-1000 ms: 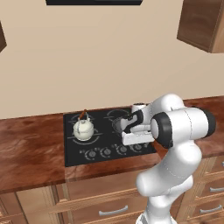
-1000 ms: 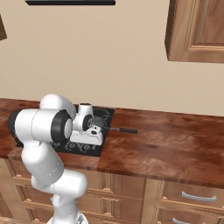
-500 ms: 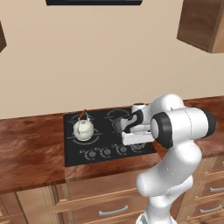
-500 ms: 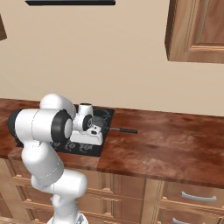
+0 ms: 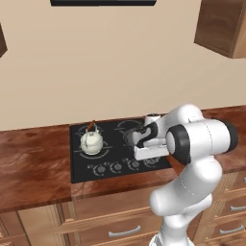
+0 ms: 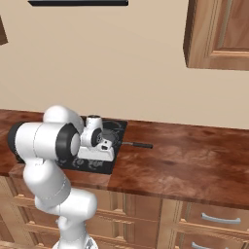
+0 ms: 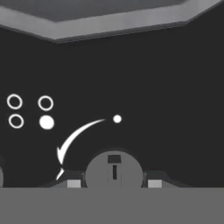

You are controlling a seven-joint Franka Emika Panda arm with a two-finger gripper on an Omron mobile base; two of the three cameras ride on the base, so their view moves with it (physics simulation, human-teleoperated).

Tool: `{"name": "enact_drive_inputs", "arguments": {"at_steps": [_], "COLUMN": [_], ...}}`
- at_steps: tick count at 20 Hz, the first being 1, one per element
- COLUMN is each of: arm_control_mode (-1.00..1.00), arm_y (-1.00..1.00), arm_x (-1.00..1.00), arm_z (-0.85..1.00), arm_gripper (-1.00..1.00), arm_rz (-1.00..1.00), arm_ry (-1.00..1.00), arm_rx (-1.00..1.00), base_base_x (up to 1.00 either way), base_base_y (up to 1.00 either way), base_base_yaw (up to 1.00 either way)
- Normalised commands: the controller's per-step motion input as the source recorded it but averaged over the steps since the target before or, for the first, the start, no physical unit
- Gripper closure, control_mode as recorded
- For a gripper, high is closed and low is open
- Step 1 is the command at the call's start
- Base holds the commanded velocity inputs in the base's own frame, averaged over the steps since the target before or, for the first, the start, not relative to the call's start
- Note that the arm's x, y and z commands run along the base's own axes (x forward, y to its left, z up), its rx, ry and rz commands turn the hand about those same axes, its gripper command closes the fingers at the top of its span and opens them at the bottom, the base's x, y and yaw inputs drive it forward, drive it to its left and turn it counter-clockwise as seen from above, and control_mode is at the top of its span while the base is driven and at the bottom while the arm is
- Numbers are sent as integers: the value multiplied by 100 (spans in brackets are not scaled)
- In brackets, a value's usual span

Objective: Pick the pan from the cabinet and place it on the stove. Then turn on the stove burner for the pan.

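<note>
The flat black rectangular stove is set into the brown wooden counter, and everything here is placed against it. The round dark frying pan sits on the stove's right front burner, its long thin black handle reaching off the stove's right edge over the counter. A small white kettle stands on the left front burner. The hand hangs low over the knob row on the stove's front edge, its fingers either side of a round grey knob; whether they press it I cannot tell.

The knob is probably stiff and smooth, best pinched across its width and twisted.

No words are readable; printed beside the knob are four burner circles, one filled, and a curved white arrow.
</note>
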Motion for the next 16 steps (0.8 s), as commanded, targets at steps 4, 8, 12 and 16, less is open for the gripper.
{"name": "enact_drive_inputs", "arguments": {"at_steps": [4, 8, 12, 16], "arm_control_mode": [-100, -100, -100, -100], "arm_y": [0, 0, 0, 0], "arm_x": [-13, -17, -15, -14], "arm_z": [-12, -11, -15, -20], "arm_gripper": [100, 100, 100, 100], "arm_rz": [21, 23, 27, 30], "arm_ry": [-11, -9, -4, -2], "arm_rx": [0, 0, 0, 0], "base_base_x": [0, 0, 0, 0], "base_base_y": [0, 0, 0, 0], "base_base_yaw": [0, 0, 0, 0]}}
